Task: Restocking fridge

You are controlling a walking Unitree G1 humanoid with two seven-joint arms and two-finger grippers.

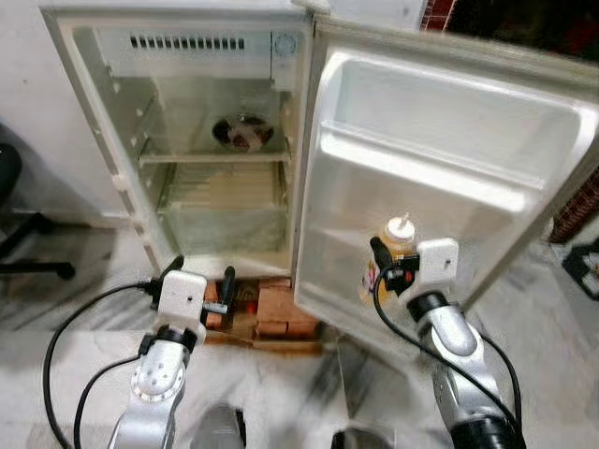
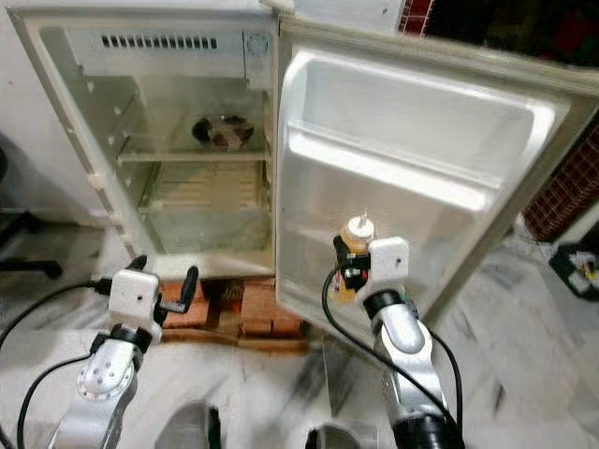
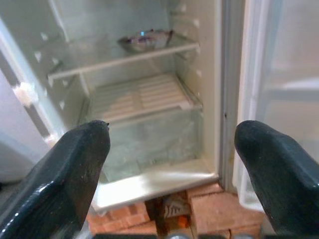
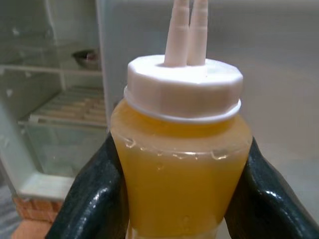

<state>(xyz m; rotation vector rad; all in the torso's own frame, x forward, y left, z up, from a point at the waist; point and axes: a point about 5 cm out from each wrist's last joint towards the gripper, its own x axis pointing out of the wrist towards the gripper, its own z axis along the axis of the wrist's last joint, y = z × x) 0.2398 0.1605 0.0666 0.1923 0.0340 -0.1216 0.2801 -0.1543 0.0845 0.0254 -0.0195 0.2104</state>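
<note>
Sauce bottle (image 1: 399, 245) clamped upright between right gripper (image 1: 386, 267) fingers, held at open fridge door (image 1: 449, 168) low on right, likely for door-shelf placement. Left gripper (image 1: 198, 279) held wide open, empty, near fridge (image 1: 187, 140) base.

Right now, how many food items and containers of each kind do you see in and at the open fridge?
Yellow squeeze bottle with white twin-nozzle cap, held in the right hand at the door's lower shelf: 1
Dark round bowl on the upper fridge shelf: 1
Clear crisper drawer at the bottom: 1
Total: 3
</note>
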